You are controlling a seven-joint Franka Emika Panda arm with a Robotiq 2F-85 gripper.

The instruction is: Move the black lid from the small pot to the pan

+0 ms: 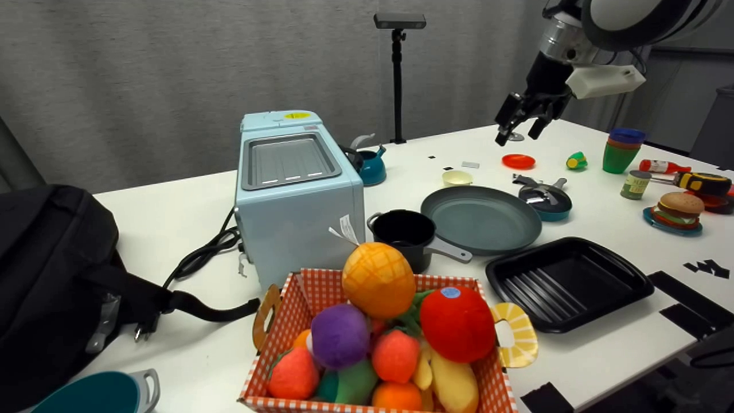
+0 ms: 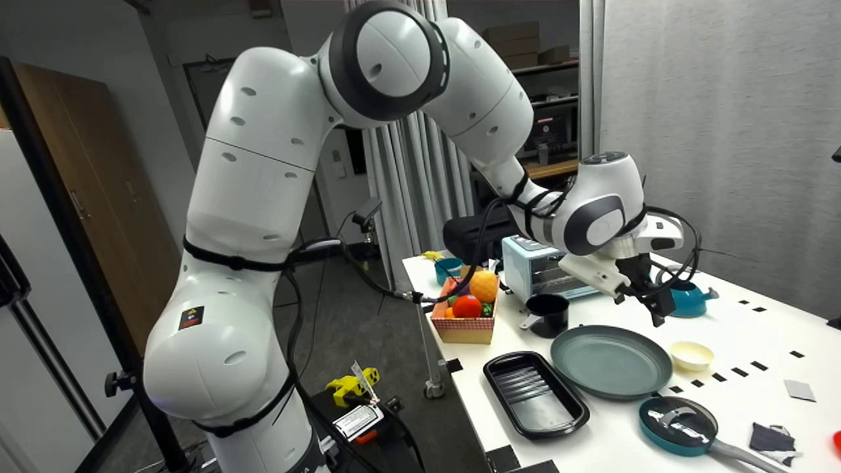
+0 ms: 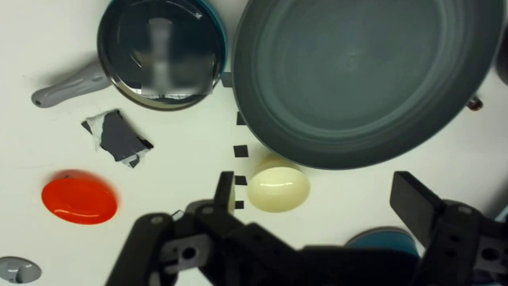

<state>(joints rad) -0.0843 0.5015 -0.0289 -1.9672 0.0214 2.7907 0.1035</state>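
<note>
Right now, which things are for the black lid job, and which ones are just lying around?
For the job:
black lid
small teal pot under the lid
big grey pan
gripper, open

Just lying around:
fruit basket
toy burger
cream bowl
red dish
blue oven
kettle
black tray
backpack

No words are reading clearly. In an exterior view, a sticker point(image 2: 191, 318) on the arm point(image 2: 217, 358) at left is showing what may be a warning sign point(image 2: 192, 313); in an exterior view, a can point(image 1: 635, 184) at right is carrying indistinct print point(image 1: 633, 187).
</note>
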